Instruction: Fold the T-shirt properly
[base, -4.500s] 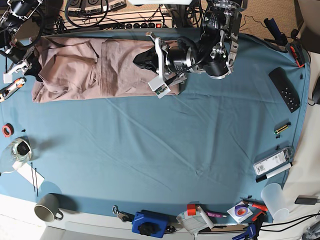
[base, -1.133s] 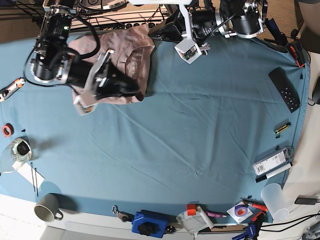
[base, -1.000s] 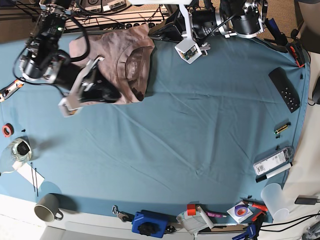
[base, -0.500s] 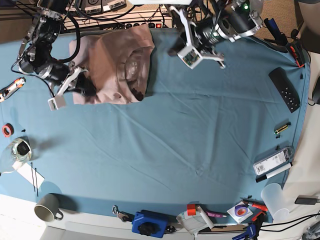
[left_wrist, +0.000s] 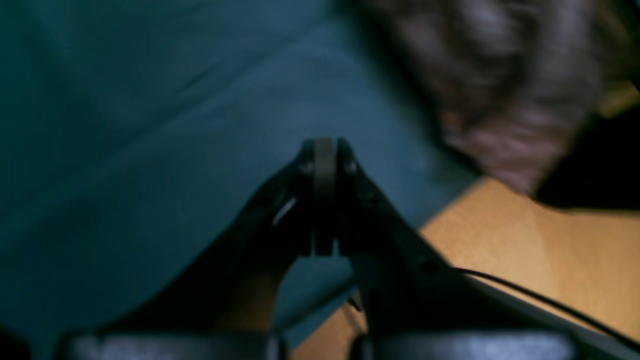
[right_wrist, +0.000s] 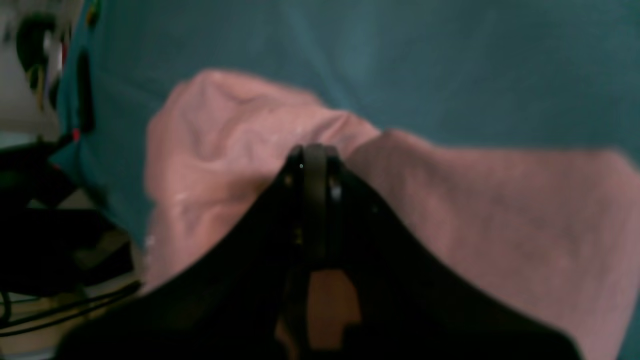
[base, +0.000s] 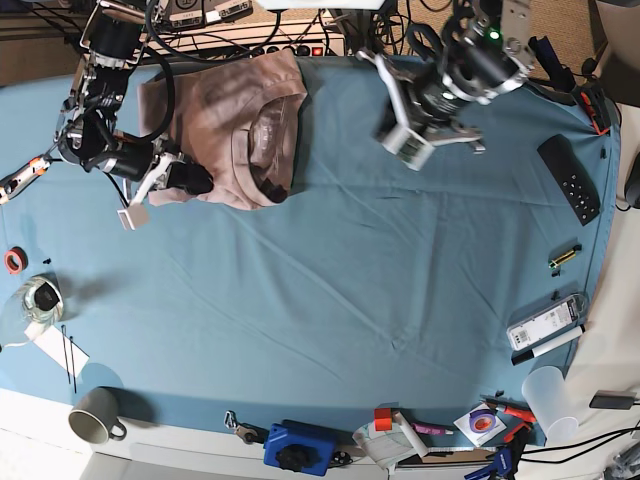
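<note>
The T-shirt (base: 235, 125) lay bunched and partly folded at the far left of the tabletop (base: 350, 280), its ribbed neck opening turned up near its right edge and the teal cloth spread beneath it. At the shirt's left edge, the right end effector (base: 195, 180) hung well above the fabric with its fingers pressed together; the wrist view showed the tips meeting above the pink cloth, and whether any fabric was caught between them could not be told. The left end effector (base: 375, 60), also pressed shut and holding nothing, hung above the bare teal cloth to the shirt's right, well apart from it. A remote control (base: 570, 178) rested near the right edge, a mug (base: 95, 415) at the near left corner, and a blue box (base: 298, 447) along the front.
</note>
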